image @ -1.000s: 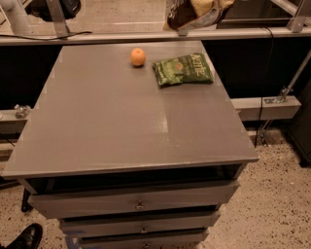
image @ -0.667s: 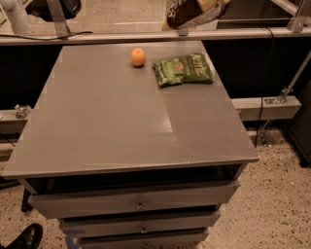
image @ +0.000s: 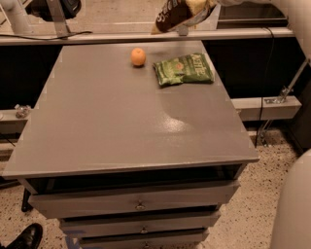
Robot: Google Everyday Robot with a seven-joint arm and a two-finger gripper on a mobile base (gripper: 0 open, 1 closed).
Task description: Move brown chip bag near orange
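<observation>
Cabinet (image: 121, 121), grey, flat top, fills most of the view. Three drawers (image: 136, 202) are stacked below its front edge, each with a small knob. Speckled floor (image: 257, 214) lies to either side.

Robot arm (image: 294, 204), white, shows as a large curved shape at the lower right. More of it runs along the upper right corner.

Brown chip bag (image: 176, 13) is up in the air at the top edge of the view. It sits above the far edge of the cabinet and is tilted, its low end to the left. The front is dark with white script, and a pale yellow edge is uppermost. It touches nothing on the cabinet top.

Green chip bag (image: 183, 69) lies flat on the far right part of the top, directly below and in front of the brown one.

Gripper (image: 201, 6) is just above the top of the view, closed on the upper right end of the brown bag.

Orange (image: 138, 57) rests on the far part of the top, just left of the green bag and not touching it. The brown bag hangs above it and to its right, apart from it.

Black shoe (image: 26, 237) shows at the lower left corner, on the floor.
</observation>
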